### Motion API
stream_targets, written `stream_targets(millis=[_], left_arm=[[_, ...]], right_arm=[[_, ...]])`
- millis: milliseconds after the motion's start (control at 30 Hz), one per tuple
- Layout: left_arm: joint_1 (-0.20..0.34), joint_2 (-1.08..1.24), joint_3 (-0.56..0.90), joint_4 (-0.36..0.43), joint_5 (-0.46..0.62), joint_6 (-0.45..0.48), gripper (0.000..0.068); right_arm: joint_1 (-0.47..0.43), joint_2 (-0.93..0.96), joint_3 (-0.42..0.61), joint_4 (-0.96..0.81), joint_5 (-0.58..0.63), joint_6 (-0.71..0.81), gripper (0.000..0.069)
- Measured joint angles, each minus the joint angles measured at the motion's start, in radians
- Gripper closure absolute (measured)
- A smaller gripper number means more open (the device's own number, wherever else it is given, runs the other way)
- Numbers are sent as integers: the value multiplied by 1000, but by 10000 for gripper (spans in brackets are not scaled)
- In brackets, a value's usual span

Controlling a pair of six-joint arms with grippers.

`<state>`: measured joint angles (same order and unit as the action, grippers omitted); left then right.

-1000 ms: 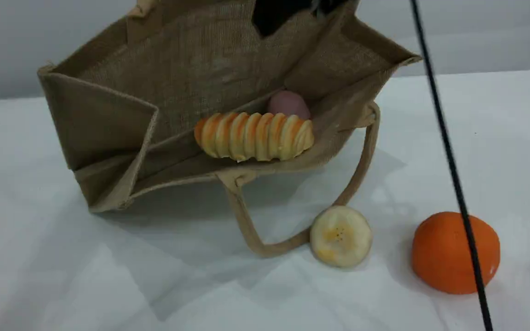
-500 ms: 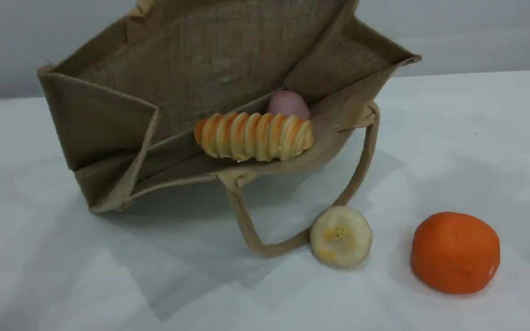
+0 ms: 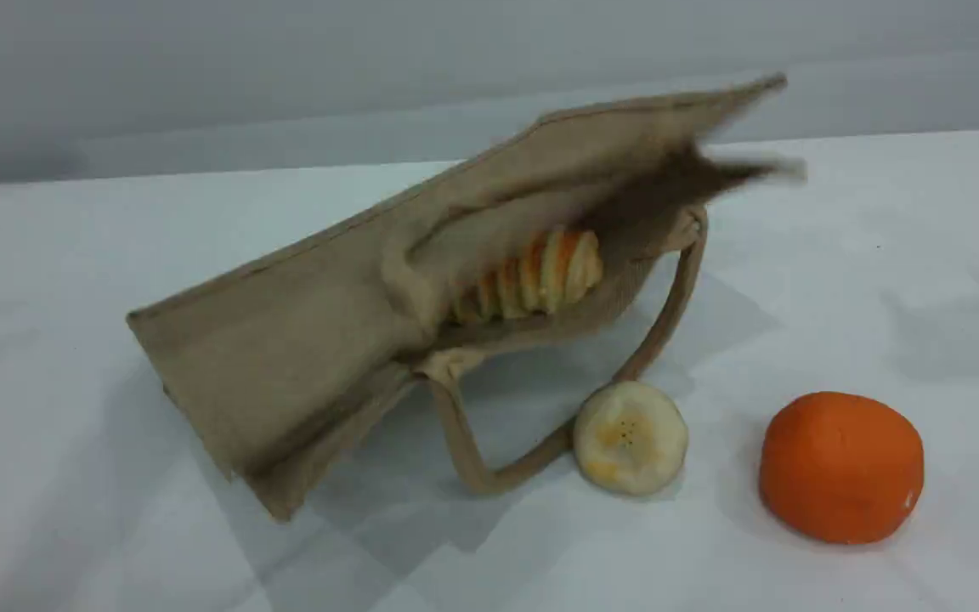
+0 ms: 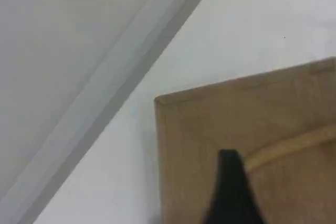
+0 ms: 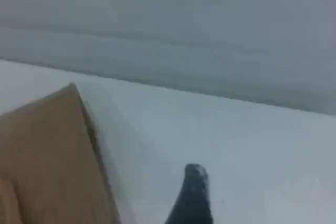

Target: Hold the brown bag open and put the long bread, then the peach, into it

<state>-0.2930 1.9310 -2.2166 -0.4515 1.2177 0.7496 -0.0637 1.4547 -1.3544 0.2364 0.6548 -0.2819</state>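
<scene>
One large tan-brown woven jute bag [image 3: 302, 340] lies slumped on its side on the white worktop [image 3: 73, 510], long axis slanting from lower left up to upper right. Its mouth faces right and toward the camera and gapes only partly. The upper edge at the far right is blurred.

Long golden-yellow bread with orange-brown ridges [image 3: 540, 276]: inside the bag, just within the mouth, resting on the lower wall. Only its right part shows; the drooping upper wall covers the rest.

Peach: not visible in any view, so position cannot be told.

Lower rope-like loop handle [image 3: 455, 429]: lies flat on the worktop in front of the mouth.

Round pale-yellow banana slice [image 3: 630, 438]: on the worktop, touching or just beside the outside of that loop. Bright orange rounded fruit [image 3: 840, 466]: right of the slice, apart from it and well clear of the bag.

Left pincer [image 4: 231, 192]: one dark fingertip shows, above the bag's outer wall near a corner, beside a paler tan strap [image 4: 294, 145] that crosses the cloth. Whether its jaws are apart or together cannot be told. No cloth is seen clamped.

Right pincer [image 5: 194, 195]: one fingertip over bare worktop, the bag's corner off to its left. Jaws together, nothing between them.
</scene>
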Motion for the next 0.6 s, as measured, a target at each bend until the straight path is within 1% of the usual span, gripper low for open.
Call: stream_targets(millis=[67, 167, 300, 500, 600], left_arm=[[0, 0, 0, 0, 0, 0, 156], [0, -2, 0, 3, 2, -36, 106], [1, -42, 0, 62, 4, -146, 95], [1, -164, 0, 251, 5, -378, 95], [2, -232, 0, 320, 5, -473, 95]], right_arm=[[0, 0, 0, 0, 10, 0, 127], [0, -15, 0, 0, 35, 0, 127], [0, -72, 0, 0, 79, 0, 127], [4, -214, 0, -1, 192, -36, 127], [10, -293, 0, 31, 249, -36, 127]])
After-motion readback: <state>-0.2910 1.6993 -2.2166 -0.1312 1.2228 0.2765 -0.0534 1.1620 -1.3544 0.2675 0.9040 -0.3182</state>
